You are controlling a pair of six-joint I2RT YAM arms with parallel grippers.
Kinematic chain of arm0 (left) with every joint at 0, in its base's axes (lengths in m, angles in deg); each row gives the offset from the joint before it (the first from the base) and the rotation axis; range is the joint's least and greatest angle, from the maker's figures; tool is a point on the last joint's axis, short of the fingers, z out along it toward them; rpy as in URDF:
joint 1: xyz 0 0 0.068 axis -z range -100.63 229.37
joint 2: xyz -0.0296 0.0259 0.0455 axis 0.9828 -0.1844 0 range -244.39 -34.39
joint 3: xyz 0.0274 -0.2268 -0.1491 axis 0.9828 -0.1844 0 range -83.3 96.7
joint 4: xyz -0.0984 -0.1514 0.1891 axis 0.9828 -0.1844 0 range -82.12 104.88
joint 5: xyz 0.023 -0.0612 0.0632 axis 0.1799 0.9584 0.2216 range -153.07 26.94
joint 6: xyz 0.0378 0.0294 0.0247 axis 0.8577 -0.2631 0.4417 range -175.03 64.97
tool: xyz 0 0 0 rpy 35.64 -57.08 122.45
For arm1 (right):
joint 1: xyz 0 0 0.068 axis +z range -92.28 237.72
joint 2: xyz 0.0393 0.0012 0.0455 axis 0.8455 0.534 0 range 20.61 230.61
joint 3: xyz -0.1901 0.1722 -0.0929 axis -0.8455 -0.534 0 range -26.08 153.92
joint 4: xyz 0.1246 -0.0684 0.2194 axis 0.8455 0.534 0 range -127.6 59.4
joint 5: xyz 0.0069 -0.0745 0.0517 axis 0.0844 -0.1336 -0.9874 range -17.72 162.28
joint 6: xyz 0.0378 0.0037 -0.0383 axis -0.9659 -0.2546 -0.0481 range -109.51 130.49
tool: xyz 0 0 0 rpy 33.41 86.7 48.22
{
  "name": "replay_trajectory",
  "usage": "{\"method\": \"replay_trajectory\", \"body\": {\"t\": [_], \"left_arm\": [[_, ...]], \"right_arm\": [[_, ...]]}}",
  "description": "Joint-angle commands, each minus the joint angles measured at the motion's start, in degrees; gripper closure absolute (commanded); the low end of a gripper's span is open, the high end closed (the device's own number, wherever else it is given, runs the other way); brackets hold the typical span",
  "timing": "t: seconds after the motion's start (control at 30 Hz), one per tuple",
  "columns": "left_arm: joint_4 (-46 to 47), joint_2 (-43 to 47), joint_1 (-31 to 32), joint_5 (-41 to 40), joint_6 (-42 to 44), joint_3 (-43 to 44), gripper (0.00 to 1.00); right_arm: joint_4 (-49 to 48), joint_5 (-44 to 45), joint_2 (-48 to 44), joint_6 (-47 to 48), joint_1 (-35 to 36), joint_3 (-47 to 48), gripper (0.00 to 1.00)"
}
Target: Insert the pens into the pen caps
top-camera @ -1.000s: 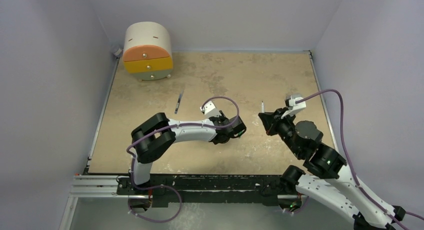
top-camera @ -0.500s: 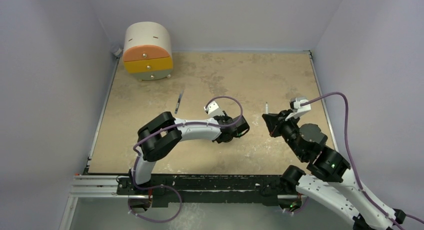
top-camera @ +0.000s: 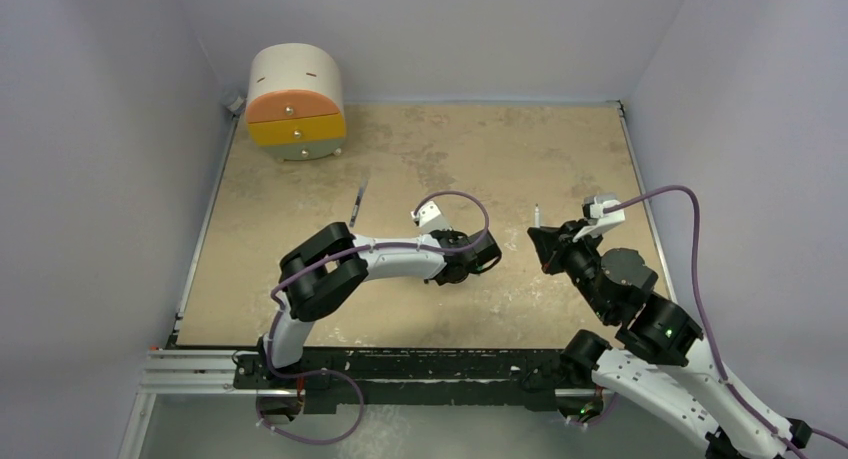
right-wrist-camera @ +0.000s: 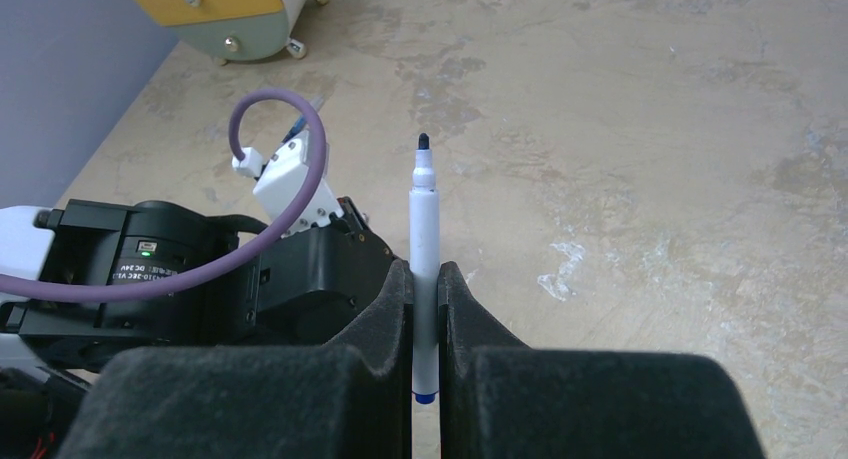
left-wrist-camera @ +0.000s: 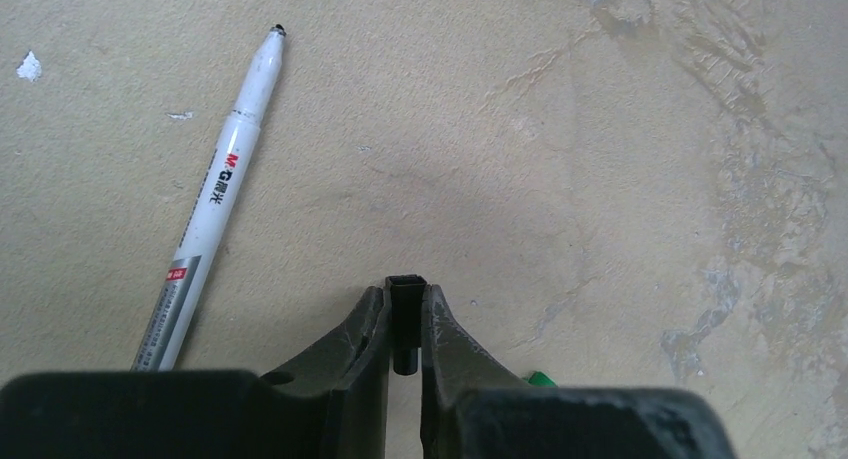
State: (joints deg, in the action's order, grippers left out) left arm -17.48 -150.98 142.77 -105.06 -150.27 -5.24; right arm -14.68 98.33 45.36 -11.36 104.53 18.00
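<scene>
Found left gripper (left-wrist-camera: 404, 311) clenched on black cap (left-wrist-camera: 405, 291), lower centre of left wrist view. Found right gripper (right-wrist-camera: 426, 279) grasping white pen (right-wrist-camera: 425, 214), tip up, mid-frame in right wrist view. Judged step: picking up cap with left gripper. Next calls for lining tip with cap mouth, then pressing home. Noted spare pen (left-wrist-camera: 210, 214) lying upper left

Printed lengthwise on the pen (left-wrist-camera: 215, 194) lying just left of the left gripper (left-wrist-camera: 405, 297): "M&G" followed by two Chinese characters, with red and grey print farther down too small to read.
</scene>
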Motion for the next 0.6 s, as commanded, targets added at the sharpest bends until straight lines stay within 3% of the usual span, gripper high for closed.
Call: {"method": "replay_trajectory", "body": {"t": [0.0, 0.1, 0.3, 0.57], "left_arm": [[-0.36, -2.06, -0.33, 1.18, 2.49, 0.91, 0.95], [0.26, -2.09, -0.29, 1.47, 3.36, 0.63, 1.00], [2.92, 1.16, -0.29, 0.44, 5.31, -0.65, 1.00], [21.81, 15.50, -1.55, -6.19, 14.95, -11.22, 1.00]], "right_arm": [[-0.98, 1.37, 0.13, 0.88, -0.19, 2.60, 1.00], [-0.98, 1.38, 0.11, 0.77, -0.16, 2.45, 1.00], [-1.31, 1.47, 0.36, 0.80, -0.18, 2.25, 1.00], [-4.16, -1.42, 2.44, 0.08, -0.14, 2.01, 1.00]]}}
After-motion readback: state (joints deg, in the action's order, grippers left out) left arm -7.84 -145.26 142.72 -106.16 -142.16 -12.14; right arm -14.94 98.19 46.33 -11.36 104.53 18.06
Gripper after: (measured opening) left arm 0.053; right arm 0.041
